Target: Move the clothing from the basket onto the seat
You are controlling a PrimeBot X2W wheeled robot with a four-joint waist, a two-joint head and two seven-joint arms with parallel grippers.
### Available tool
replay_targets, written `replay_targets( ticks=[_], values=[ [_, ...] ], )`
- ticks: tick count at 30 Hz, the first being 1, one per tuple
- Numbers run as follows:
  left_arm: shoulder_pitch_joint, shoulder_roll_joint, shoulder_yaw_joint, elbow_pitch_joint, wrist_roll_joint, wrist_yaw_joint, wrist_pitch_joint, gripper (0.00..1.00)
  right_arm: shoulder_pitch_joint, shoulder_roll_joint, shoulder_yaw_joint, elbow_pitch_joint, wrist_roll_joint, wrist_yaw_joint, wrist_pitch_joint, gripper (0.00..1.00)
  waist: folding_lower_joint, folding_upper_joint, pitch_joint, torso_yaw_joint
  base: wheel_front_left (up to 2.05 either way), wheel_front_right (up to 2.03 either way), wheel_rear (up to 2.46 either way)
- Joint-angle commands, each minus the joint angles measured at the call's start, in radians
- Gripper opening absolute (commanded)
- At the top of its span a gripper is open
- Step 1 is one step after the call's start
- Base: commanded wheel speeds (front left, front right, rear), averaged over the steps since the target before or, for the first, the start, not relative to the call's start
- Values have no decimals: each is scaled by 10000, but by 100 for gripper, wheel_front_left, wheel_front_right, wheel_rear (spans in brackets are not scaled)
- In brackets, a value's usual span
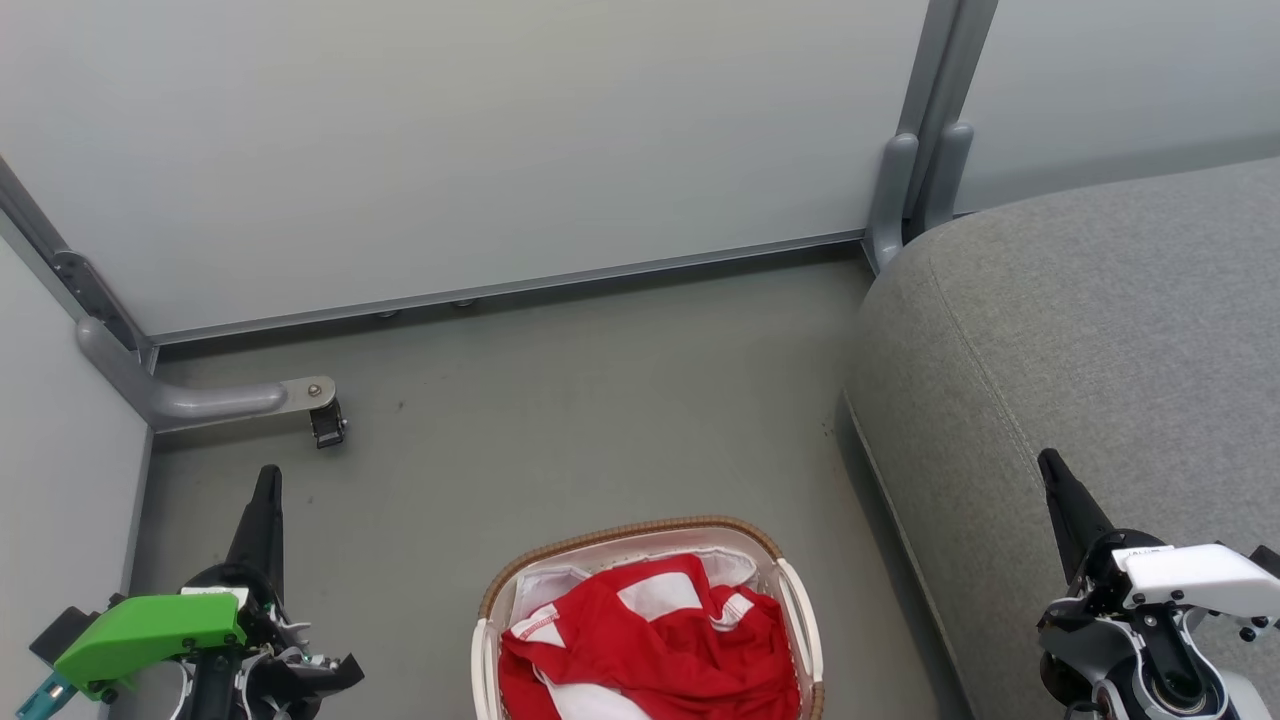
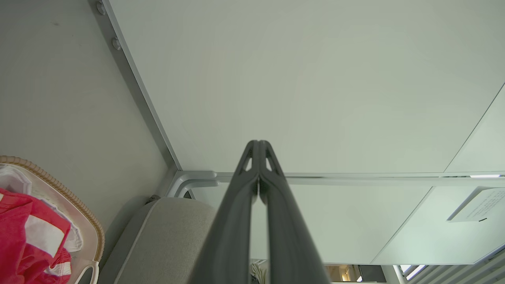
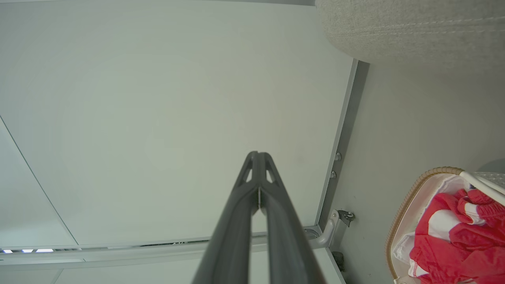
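The left gripper [image 1: 268, 480] and right gripper [image 1: 1052, 468], clenched empty, flank the basket [image 1: 620, 532].
Red-and-white clothing [image 1: 650, 640] lies heaped inside, bottom centre; the seat [image 1: 1100, 330] at right awaits it.

Closed left pincer [image 2: 259, 152], clothing [image 2: 23, 236] in basket [image 2: 85, 215], seat [image 2: 165, 240] corner

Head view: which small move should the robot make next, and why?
Probably open the right gripper and lower it toward the soft red-and-white clothing: it is shut, empty, near the grey fabric seat, while the clothing lies in the oval white basket.
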Motion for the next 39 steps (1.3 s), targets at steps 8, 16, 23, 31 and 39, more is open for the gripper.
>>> replay_targets(
  ticks=[8,16,23,31,39],
  values=[
    [-109,43,17,-14,-29,-44,24,0,44,-35,-3,-35,16,0,2,0,0,0,0,0,0,0,0],
    [-109,43,17,-14,-29,-44,24,0,44,-35,-3,-35,16,0,1,0,0,0,0,0,0,0,0],
    [-109,43,17,-14,-29,-44,24,0,44,-35,-3,-35,16,0,1,0,0,0,0,0,0,0,0],
    [-109,44,17,-14,-29,-44,24,0,44,-35,-3,-35,16,0,1,0,0,0,0,0,0,0,0],
    [249,-54,-44,351,1,13,-14,100,159,115,36,331,-2,-2,-7,100,0,0,1,0,0,0,0]
  ],
)
